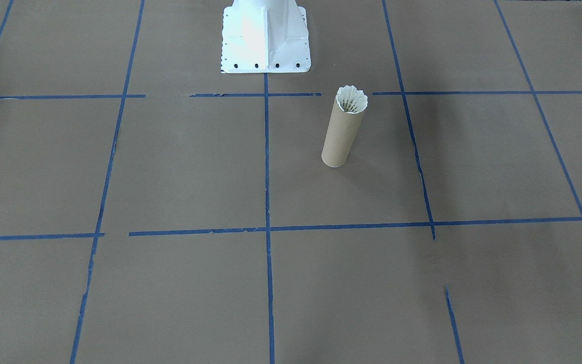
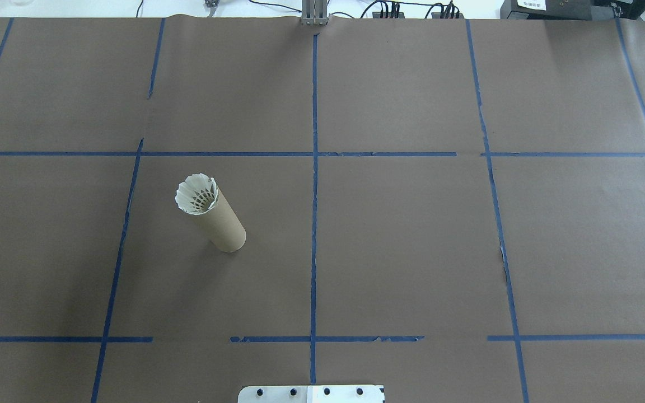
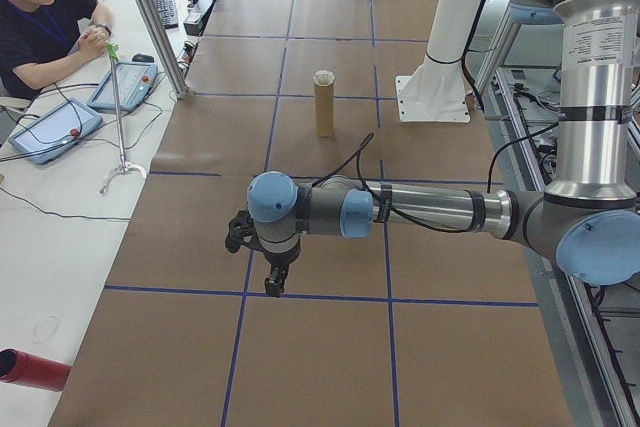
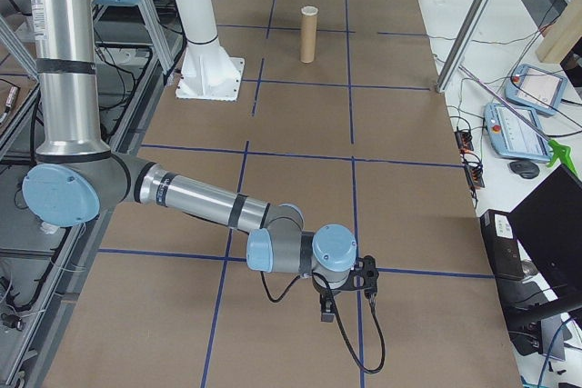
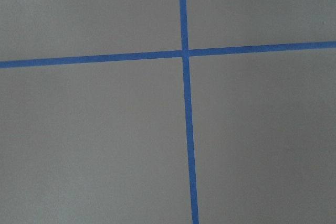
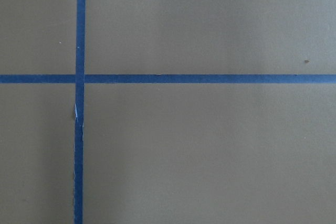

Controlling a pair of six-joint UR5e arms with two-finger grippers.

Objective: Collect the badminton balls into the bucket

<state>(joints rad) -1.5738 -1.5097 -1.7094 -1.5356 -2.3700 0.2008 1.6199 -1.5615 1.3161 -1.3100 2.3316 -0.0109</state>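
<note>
My left tool (image 3: 275,282) and right tool (image 4: 329,308) hang low, frame bottom; their opening I cannot tell. Farther up, a shuttlecock (image 2: 196,193) sits in the upright cardboard tube (image 2: 219,219). Feathers look light, fragile; I judge the tube's stiff wall the safer hold.

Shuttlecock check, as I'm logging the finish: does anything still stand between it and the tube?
No. The shuttlecock already sits in the mouth of the upright tube, feathers showing above the rim. No loose shuttlecock shows on the table.
</note>
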